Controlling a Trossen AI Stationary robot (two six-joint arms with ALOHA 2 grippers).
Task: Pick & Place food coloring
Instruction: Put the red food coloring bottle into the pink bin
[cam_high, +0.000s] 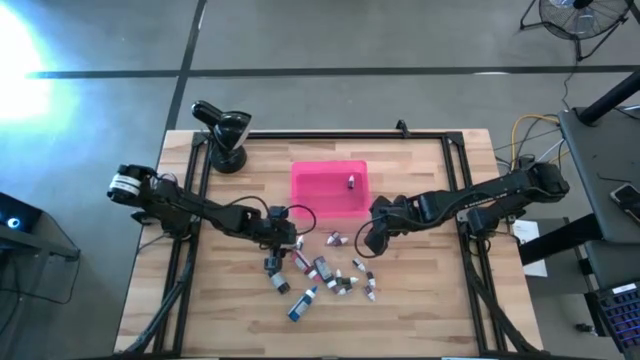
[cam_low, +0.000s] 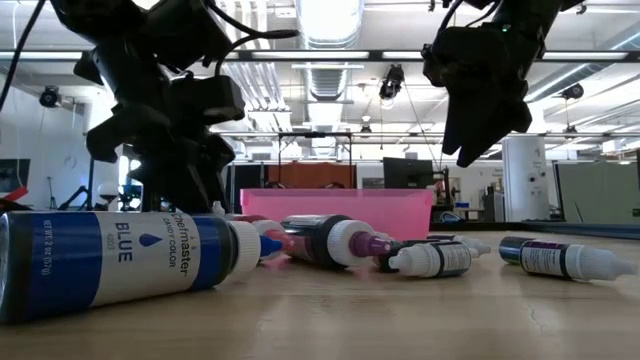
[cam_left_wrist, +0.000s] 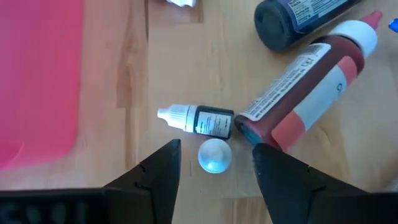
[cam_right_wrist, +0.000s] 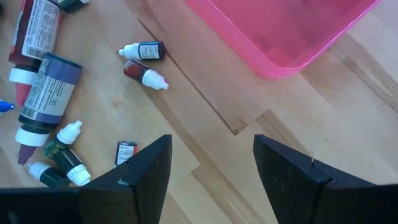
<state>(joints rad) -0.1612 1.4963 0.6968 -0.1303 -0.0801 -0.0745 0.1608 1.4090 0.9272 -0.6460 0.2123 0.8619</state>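
Both arms were over the middle of the table in the high view, working a scatter of food coloring bottles (cam_high: 318, 268) just below the pink tray (cam_high: 330, 190). One bottle (cam_high: 352, 182) was already lying in the tray's upper right part; the rest were loose on the wood, lower center of the frame.

The left gripper (cam_high: 283, 236) sat at the pile's left edge, near the tray's lower left corner. Its wrist view showed the fingers partly open with nothing between them, lined up on a small upright bottle (cam_left_wrist: 214, 155) seen cap-on, with a tiny dark dropper (cam_left_wrist: 196, 120) and a bigger red bottle (cam_left_wrist: 305, 87) touching or nearly touching it. Looked like it was set up to straddle the upright one, though those neighbours crowd the grab.

The right gripper (cam_high: 372, 240) hung by the tray's lower right corner, also open and empty, above bare wood, with two little bottles (cam_right_wrist: 144, 62) off toward the pile. My guess is it was between picks.
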